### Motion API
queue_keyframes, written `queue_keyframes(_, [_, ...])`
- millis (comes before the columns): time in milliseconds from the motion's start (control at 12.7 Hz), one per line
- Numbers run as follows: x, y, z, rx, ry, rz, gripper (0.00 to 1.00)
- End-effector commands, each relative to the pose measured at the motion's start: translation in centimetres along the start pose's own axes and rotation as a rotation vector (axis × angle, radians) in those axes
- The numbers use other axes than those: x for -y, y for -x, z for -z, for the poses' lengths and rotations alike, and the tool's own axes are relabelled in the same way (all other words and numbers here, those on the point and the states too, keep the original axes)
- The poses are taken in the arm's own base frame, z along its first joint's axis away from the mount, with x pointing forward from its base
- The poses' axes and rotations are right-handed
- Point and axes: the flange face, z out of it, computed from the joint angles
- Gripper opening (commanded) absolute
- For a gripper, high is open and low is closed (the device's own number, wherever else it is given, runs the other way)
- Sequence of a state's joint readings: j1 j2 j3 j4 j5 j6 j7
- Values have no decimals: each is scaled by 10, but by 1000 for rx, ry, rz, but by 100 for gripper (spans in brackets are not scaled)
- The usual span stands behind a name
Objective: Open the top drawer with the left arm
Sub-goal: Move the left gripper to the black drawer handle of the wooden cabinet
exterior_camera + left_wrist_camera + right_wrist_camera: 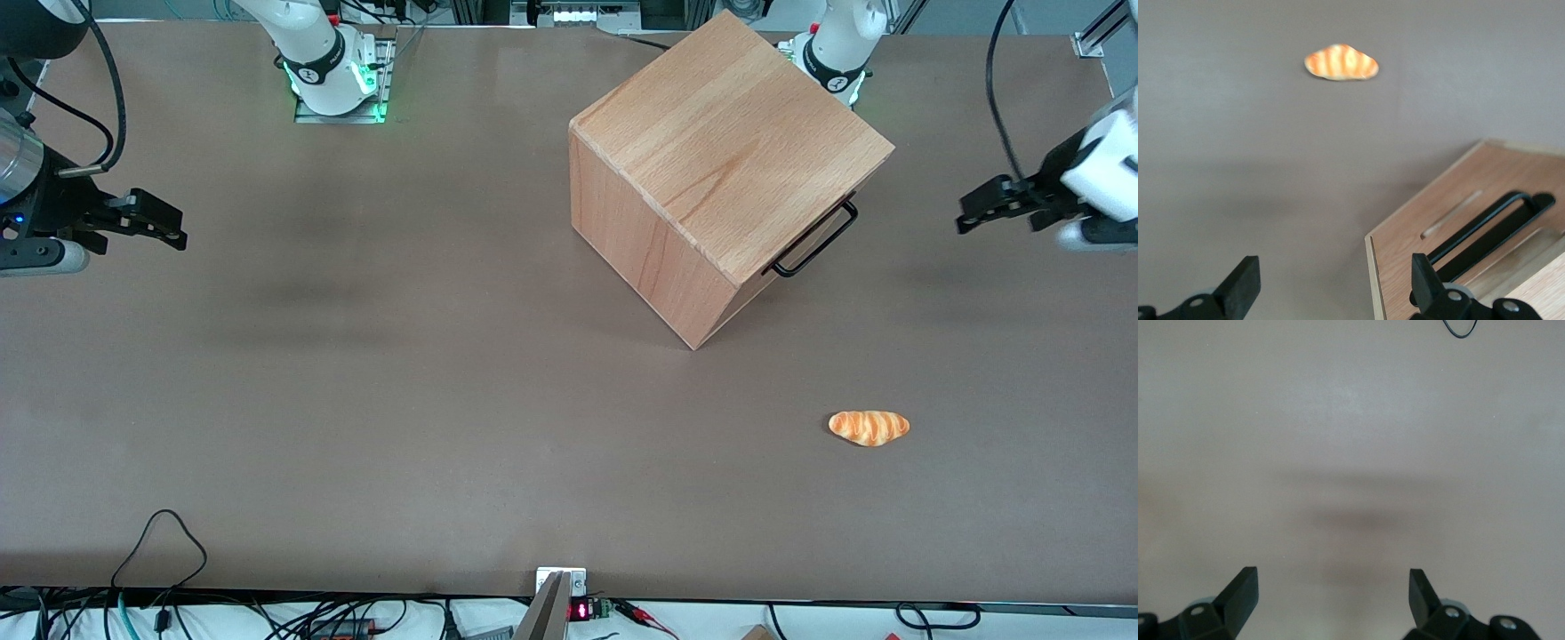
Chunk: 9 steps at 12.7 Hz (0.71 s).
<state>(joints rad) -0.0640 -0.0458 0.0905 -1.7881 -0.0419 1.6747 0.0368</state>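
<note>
The big beech box stands on the table, turned at an angle. Its top drawer sits shut just under the top panel, and its thin black bar handle faces the working arm's end of the table. The left arm's black gripper hovers there, well apart from the handle, fingers pointing down at the table. In the left wrist view the gripper is open with nothing between its fingers. The flat drawer front and handle show past one finger.
An orange striped bread roll lies on the brown table, nearer the front camera than the box; it also shows in the left wrist view as the roll. Cables run along the table's front edge.
</note>
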Motion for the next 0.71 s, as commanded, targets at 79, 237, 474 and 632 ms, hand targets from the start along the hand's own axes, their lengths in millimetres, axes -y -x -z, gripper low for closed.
queue_keyframes(79, [-7, -12, -49, 22, 49, -150, 100])
queue_keyframes(237, [-16, -15, -68, 7, 46, -304, 100])
queue_keyframes(474, [-34, -13, -88, 29, 86, -411, 100])
queue_keyframes(632, [-51, -10, -102, 52, 104, -507, 100])
